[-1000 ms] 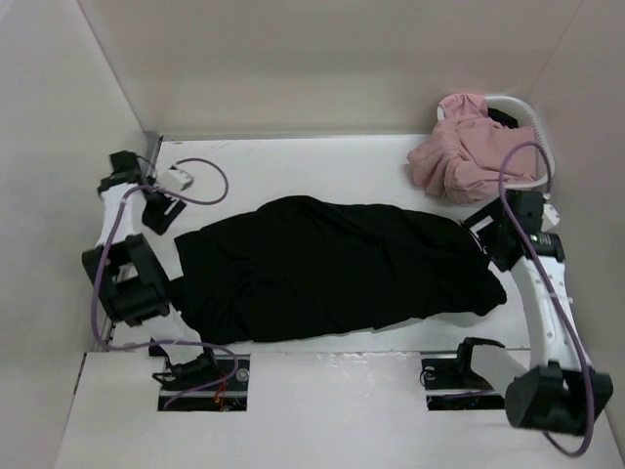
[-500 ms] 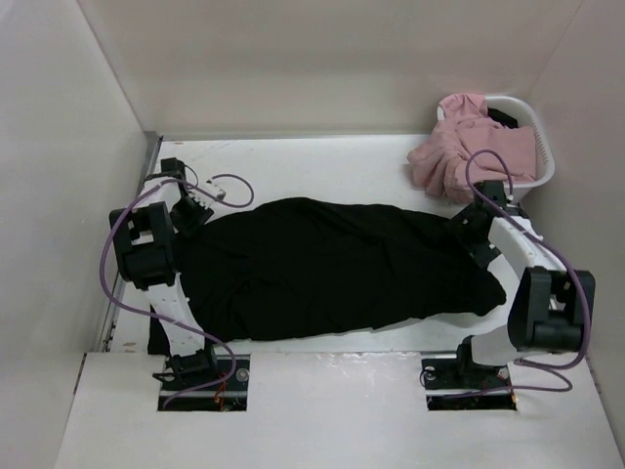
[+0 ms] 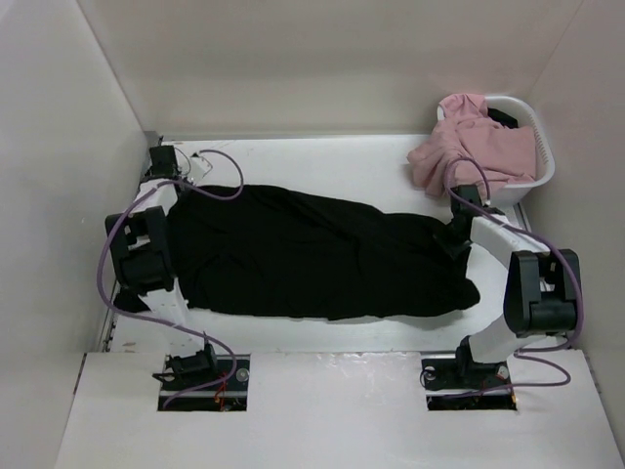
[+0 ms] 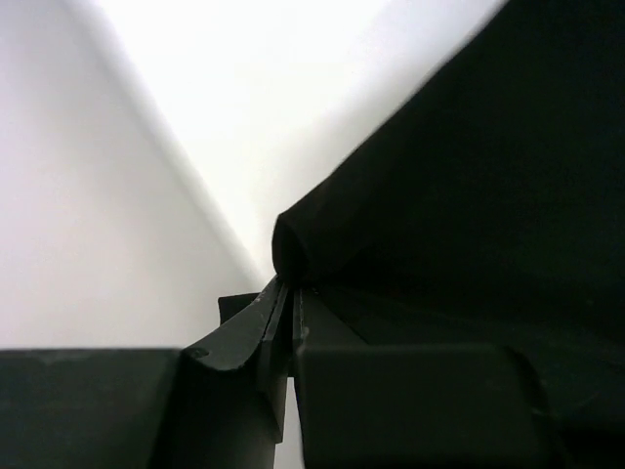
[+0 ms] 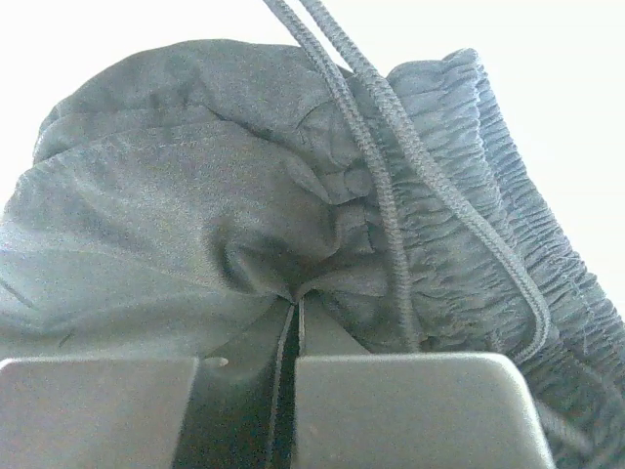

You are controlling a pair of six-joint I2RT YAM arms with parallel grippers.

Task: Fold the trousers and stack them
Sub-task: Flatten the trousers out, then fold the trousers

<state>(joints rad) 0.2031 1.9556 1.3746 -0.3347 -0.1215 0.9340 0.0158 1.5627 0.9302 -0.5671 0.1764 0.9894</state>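
The left gripper [image 4: 288, 298] is shut tight on a fold at the left end of the trousers [image 3: 312, 254], near the far left corner of the table [image 3: 342, 161]. The right gripper [image 5: 293, 305] pinches the gathered waistband beside the drawstring [image 5: 391, 166]. The single black pair lies mid-table, long axis left to right, waist to the right. One white basket [image 3: 540, 147] in the far right corner holds pink cloth [image 3: 469, 151], which spills out near the right gripper.

You are closing the left gripper [image 4: 289, 293] on a fold of the trousers [image 3: 312, 256] and the right gripper [image 5: 296, 305] on their waistband, and the cloth is stretching flatter between them.
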